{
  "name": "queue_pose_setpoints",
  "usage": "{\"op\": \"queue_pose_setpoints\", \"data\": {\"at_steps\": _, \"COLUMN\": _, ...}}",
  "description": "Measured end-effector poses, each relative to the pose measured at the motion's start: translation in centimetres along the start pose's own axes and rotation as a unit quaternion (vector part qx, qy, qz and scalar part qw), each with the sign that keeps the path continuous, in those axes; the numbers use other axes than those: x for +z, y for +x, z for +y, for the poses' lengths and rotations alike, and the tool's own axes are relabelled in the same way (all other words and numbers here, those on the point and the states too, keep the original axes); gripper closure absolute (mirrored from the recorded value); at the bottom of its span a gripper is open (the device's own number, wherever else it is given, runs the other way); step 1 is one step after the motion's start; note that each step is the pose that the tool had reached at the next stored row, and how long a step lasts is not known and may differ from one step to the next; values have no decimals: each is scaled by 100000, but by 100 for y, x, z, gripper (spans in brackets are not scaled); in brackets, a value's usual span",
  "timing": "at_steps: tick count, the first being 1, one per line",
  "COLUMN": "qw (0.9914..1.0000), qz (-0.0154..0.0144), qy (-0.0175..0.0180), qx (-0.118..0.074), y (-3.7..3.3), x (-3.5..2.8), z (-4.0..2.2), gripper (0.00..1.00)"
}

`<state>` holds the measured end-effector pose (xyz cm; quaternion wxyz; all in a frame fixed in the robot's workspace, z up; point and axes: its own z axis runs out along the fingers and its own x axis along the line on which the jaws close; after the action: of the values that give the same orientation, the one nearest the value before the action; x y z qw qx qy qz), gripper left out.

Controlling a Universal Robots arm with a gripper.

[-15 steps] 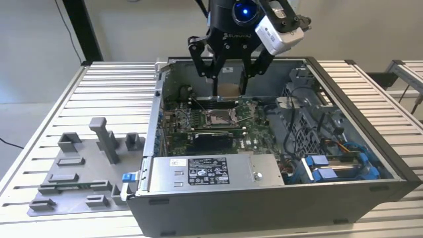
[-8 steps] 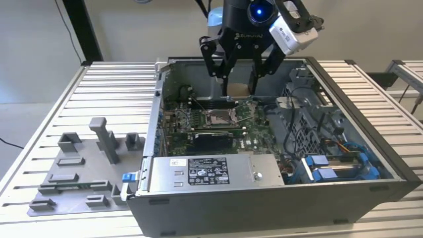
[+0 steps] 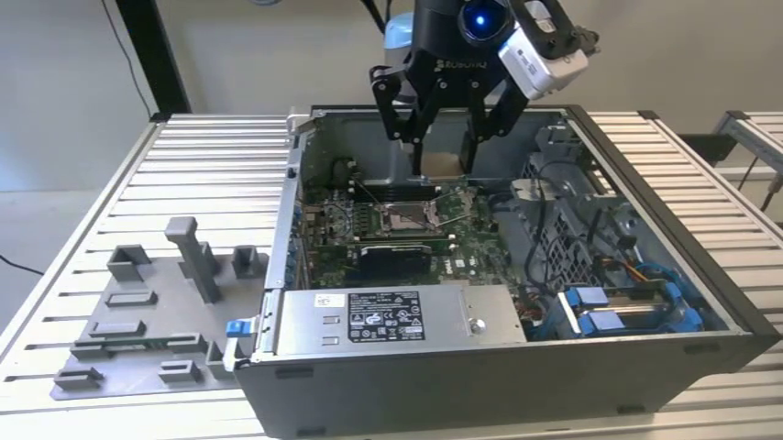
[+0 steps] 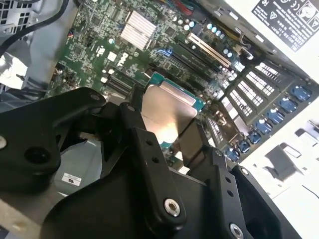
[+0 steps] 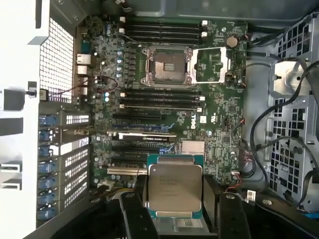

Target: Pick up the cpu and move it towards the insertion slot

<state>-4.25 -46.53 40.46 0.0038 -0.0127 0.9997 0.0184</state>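
I've got the gripper [image 5: 174, 199] clenched on the cpu [image 5: 174, 186] above the board; I'd keep it level and line it up square over the insertion slot [image 5: 167, 67].

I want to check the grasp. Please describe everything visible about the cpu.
The cpu is a flat square chip with a silvery metal top and a teal-green edge. The end effector holds it between black fingers at two opposite edges. In the exterior view it hangs above the green board, beside the open insertion slot, not touching it.

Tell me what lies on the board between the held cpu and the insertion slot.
In the first wrist view, long black slots cross the board between the cpu and the insertion slot.
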Motion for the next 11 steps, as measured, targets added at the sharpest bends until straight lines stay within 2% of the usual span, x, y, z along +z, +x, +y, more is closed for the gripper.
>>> {"op": "queue_pose_setpoints", "data": {"at_steps": 3, "qw": 100000, "qz": 80, "qy": -13, "qx": 3, "y": -1, "x": 10, "z": 80, "gripper": 100}}
{"op": "queue_pose_setpoints", "data": {"at_steps": 11, "qw": 100000, "qz": 180, "qy": -12, "qx": 9, "y": -2, "x": 89, "z": 425, "gripper": 100}}
